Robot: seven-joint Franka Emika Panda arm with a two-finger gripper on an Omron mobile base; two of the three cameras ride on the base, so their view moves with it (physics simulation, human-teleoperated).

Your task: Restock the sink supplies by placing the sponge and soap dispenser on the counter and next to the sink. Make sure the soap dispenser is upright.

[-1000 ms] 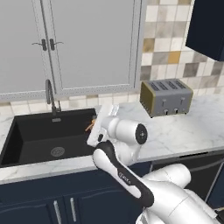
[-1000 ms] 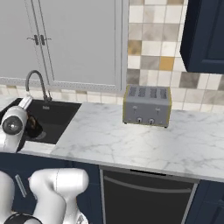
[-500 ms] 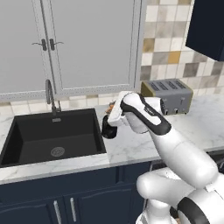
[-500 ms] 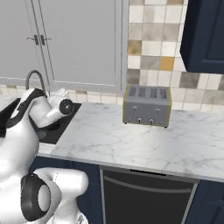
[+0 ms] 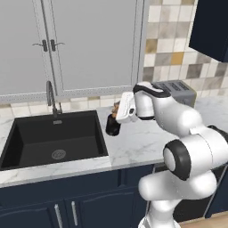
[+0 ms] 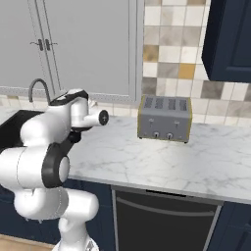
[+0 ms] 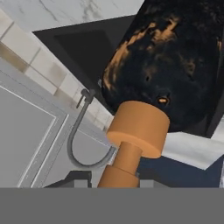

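The gripper [image 5: 116, 116] was clamped on the soap dispenser [image 5: 113, 126], jaws drawn in around the orange-brown pump end. In the hand view the bottle [image 7: 175, 65] sat right at the camera, the pump collar nearest and the black, orange-flecked body beyond it.

From the left base view the bottle hung below the gripper, black body lowest, pump top up against the hand. It stood roughly upright, with a slight tilt. Its base was at or just above the counter [image 5: 133, 147]; whether it touched the marble could not be told. It was over the marble just beside the sink's right rim, not over the basin.

The sink [image 5: 53, 142] lay to the camera-left of the gripper, a black basin with a round drain. The faucet [image 5: 51, 98] stood at the back rim of the basin, farther from the gripper than the near rim. In the hand view the faucet [image 7: 81, 135] appeared as a grey curved tube past the bottle, with the tiled wall and grey cabinet behind.

On the other side of the gripper, partly hidden by the arm in the left base view, a toaster [image 6: 164, 118] sat on the counter against the tiled wall, well apart from the bottle. Behind the sink, a grey cabinet [image 5: 89, 44] with two door handles rose above the backsplash.

The sponge could not be made out.
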